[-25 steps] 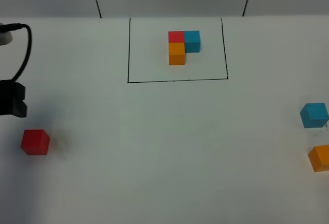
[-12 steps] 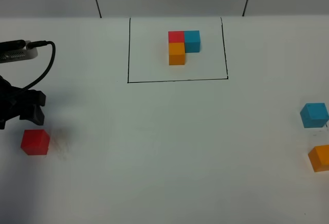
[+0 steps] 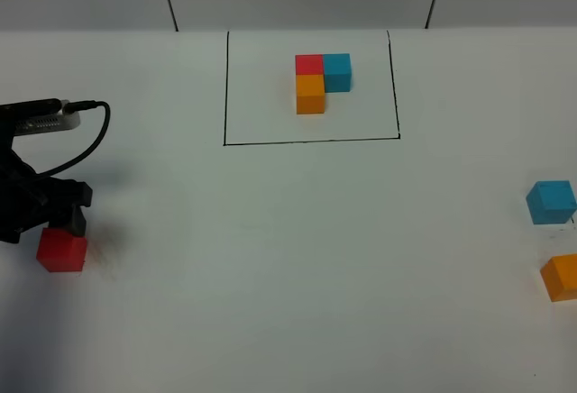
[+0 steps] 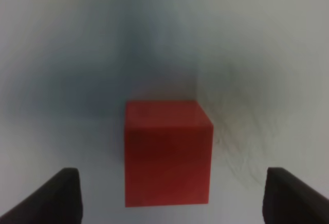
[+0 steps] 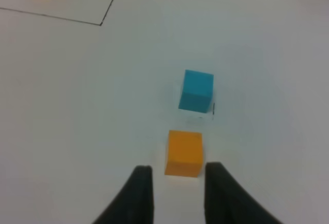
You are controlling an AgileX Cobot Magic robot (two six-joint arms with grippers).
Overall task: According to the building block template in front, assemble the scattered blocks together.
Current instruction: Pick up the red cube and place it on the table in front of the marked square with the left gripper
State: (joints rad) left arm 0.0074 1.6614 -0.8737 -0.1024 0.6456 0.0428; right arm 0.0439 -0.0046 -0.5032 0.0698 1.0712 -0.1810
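The template sits at the back middle: a red [image 3: 309, 64], blue [image 3: 338, 71] and orange [image 3: 310, 94] cube cluster inside a black drawn frame [image 3: 311, 141]. The loose red cube [image 3: 61, 251] lies at the far left. My left gripper [image 3: 52, 219] hovers just over its far side, open; in the left wrist view the red cube [image 4: 168, 152] sits between the spread fingertips [image 4: 54, 198]. The loose light blue cube [image 3: 551, 202] and orange cube [image 3: 561, 277] lie at the far right. My right gripper [image 5: 177, 196] is open and empty, just short of the orange cube [image 5: 184, 153], with the blue cube [image 5: 196, 90] beyond.
The white table [image 3: 297, 258] carries all the cubes. A grey connector and black cable [image 3: 54, 121] of the left arm loop above the left gripper. A corner of the black frame [image 5: 103, 21] shows in the right wrist view.
My left gripper has moved right and toward the front, coming down over the red cube. The cubes and the right side have not moved.
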